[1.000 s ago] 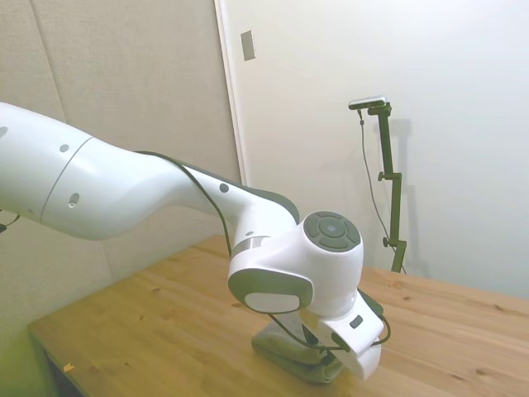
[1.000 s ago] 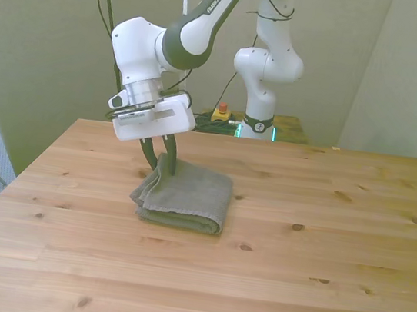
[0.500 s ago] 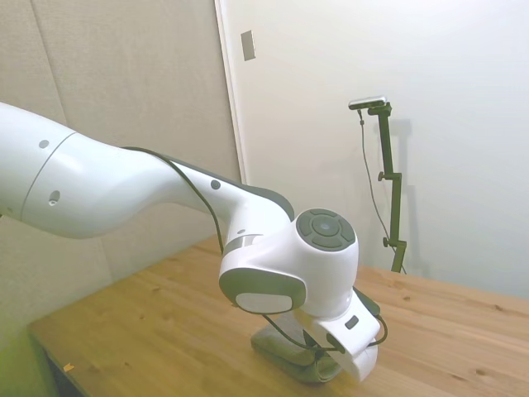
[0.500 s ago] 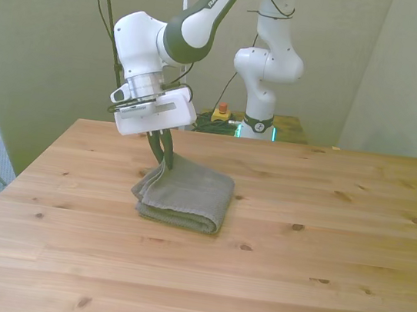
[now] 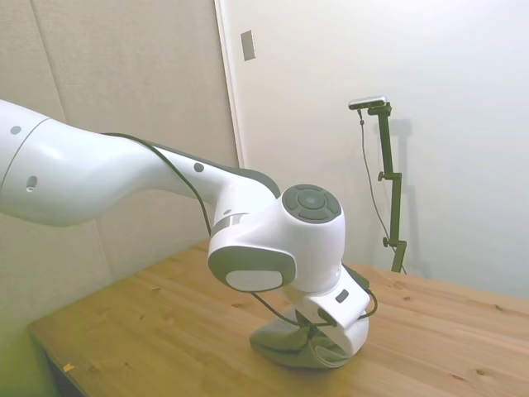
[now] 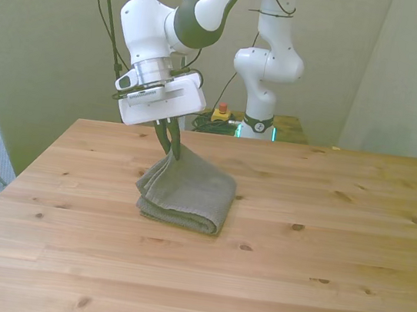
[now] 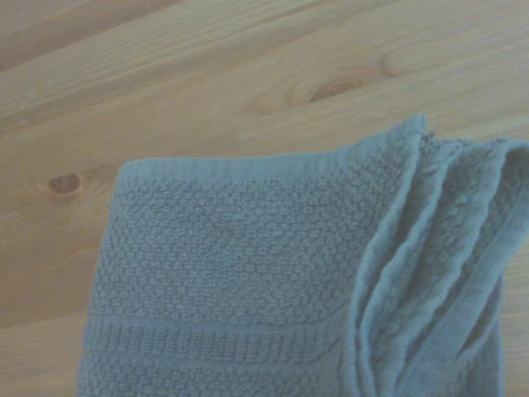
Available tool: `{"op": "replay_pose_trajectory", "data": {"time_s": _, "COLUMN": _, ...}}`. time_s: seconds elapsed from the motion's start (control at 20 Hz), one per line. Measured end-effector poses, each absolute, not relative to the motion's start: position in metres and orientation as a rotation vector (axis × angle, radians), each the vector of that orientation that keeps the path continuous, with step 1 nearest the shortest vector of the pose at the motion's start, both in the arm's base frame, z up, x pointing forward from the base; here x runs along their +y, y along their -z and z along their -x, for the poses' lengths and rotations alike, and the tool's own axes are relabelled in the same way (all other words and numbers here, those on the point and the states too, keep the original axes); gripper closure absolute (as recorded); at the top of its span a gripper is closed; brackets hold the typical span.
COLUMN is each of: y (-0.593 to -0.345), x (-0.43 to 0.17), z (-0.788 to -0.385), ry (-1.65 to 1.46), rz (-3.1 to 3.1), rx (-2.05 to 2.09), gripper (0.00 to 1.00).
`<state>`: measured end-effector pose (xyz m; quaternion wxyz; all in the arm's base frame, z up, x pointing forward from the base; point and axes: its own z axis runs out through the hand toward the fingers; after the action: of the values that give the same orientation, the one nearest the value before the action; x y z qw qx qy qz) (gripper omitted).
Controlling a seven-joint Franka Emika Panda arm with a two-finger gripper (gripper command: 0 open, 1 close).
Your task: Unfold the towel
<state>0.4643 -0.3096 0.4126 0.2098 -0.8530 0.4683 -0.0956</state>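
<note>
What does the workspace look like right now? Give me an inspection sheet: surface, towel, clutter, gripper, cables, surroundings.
Surface: wooden table, knotty planks, bare around the work.
Job's things: grey towel folded in layers, one corner raised off the table; the wrist view shows stacked edges bunched at that corner.
Clutter: nothing seen.
Grippers: gripper pinching the towel's raised corner, fingers closed on the cloth.
Cables: black cable loops under the wrist, above the towel.
Surroundings: the arm's own white base stands behind the table; plain walls.
</note>
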Motion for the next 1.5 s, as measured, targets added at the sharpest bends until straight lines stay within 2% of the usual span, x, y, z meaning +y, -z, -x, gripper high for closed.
{"op": "replay_pose_trajectory", "data": {"time_s": 0.5, "y": -0.439, "x": -0.278, "z": -0.476, "ry": 0.221, "rz": 2.598, "rx": 1.391, "gripper": 1.00}}
{"op": "replay_pose_trajectory", "data": {"time_s": 0.85, "y": -0.474, "x": -0.206, "z": -0.501, "ry": 0.288, "rz": 2.695, "rx": 1.279, "gripper": 1.00}}
{"op": "replay_pose_trajectory", "data": {"time_s": 1.05, "y": -0.486, "x": -0.143, "z": -0.519, "ry": 0.315, "rz": 2.758, "rx": 1.197, "gripper": 1.00}}
{"op": "replay_pose_trajectory", "data": {"time_s": 1.2, "y": -0.485, "x": -0.083, "z": -0.530, "ry": 0.322, "rz": 2.795, "rx": 1.103, "gripper": 1.00}}
{"op": "replay_pose_trajectory", "data": {"time_s": 1.4, "y": -0.461, "x": 0.000, "z": -0.531, "ry": 0.344, "rz": 2.846, "rx": 0.951, "gripper": 1.00}}
{"op": "replay_pose_trajectory", "data": {"time_s": 1.45, "y": -0.452, "x": 0.019, "z": -0.527, "ry": 0.341, "rz": 2.852, "rx": 0.922, "gripper": 0.00}}
{"op": "replay_pose_trajectory", "data": {"time_s": 1.5, "y": -0.442, "x": 0.035, "z": -0.523, "ry": 0.329, "rz": 2.860, "rx": 0.899, "gripper": 0.00}}
